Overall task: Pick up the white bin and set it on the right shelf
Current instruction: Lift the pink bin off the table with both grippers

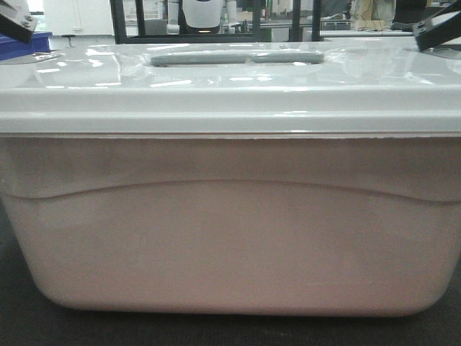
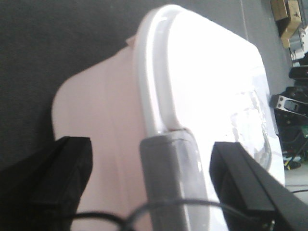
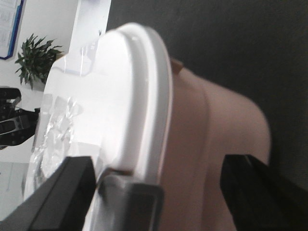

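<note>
i'm just lining up on the white bin (image 1: 230, 245), sitting on the dark surface (image 1: 14, 321) right in front, with the left gripper (image 2: 149, 159) and right gripper (image 3: 156, 166) both spread wide astride its end clips (image 2: 163, 178), nothing squeezed or lifted yet, shelf out of view.

1. The white bin (image 3: 216, 144) is seen end-on, with its pinkish body to the right and its glossy white lid (image 3: 110, 96) to the left.
2. A grey clasp (image 3: 130, 202) is seen at the lid's near edge, at the bottom of the frame.
3. The right gripper (image 3: 156, 171) is held wide apart, one black finger (image 3: 57, 192) on the lid side and the other beside the body; contact cannot be judged.
4. A potted plant (image 3: 36, 62) is seen at upper left against a pale wall.
5. A dark surface (image 3: 231, 43) is shown behind the bin.
</note>
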